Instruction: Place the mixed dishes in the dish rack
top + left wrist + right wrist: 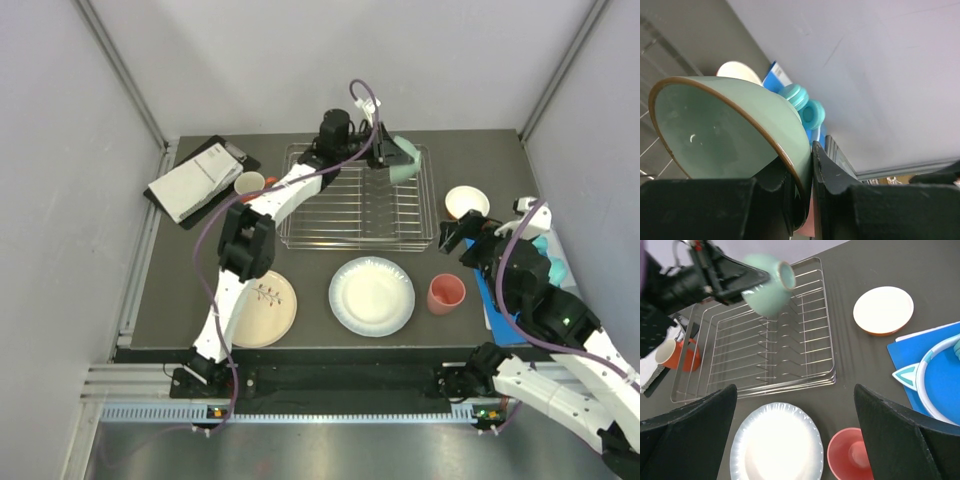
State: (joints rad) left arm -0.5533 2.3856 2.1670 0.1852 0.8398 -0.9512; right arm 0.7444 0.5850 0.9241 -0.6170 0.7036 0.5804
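My left gripper (pixel 388 152) is shut on the rim of the mint green bowl (pixel 405 160), held tilted above the far right part of the silver wire dish rack (pixel 358 200). The bowl fills the left wrist view (pixel 725 130) and shows in the right wrist view (pixel 767 282). The orange mug (pixel 251 185) stands left of the rack. The pink-and-cream sprig plate (pixel 265 308), the white plate (pixel 372 295) and the salmon-pink cup (pixel 446 294) lie in front of the rack. My right gripper (pixel 795 435) is open and empty above the right part of the table.
A black-and-white booklet (pixel 198 178) lies at the back left. A small cream dish (pixel 467 202) sits right of the rack. A blue mat (pixel 920 347) with turquoise ring items (pixel 804 102) lies at the right edge. Walls close in on three sides.
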